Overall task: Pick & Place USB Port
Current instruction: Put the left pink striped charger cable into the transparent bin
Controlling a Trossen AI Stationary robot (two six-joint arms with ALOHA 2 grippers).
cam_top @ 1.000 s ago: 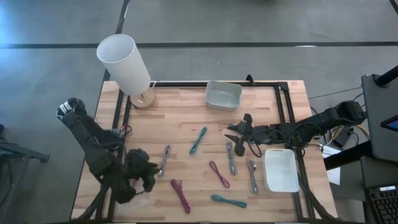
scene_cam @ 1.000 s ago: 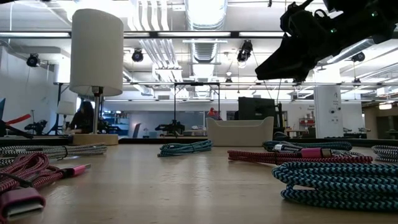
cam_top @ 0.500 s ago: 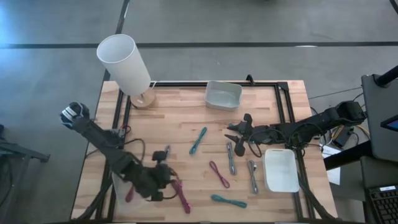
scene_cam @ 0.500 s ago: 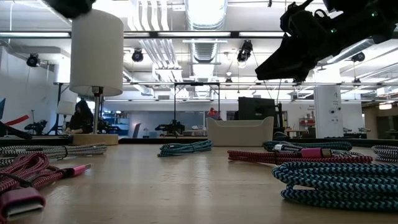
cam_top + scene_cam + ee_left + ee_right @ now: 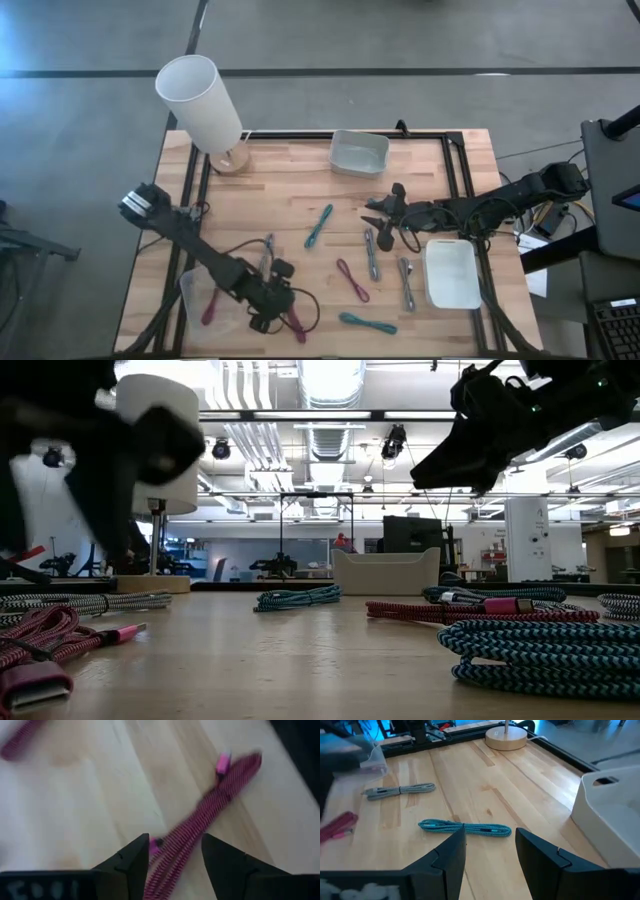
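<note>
The left gripper has been swung over the pink cable, fingers now spread, nothing held; a pick is judged next.

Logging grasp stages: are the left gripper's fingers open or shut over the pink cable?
Open. The left gripper shows a clear gap between its fingers, with the pink cable lying on the table between them, not pinched.

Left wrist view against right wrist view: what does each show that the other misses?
Only the left wrist view shows the magenta cable lying between the open left gripper fingers. Only the right wrist view shows the teal cable, the grey cable, the lamp base and the white bin past the open right gripper. Both show the wooden table.
</note>
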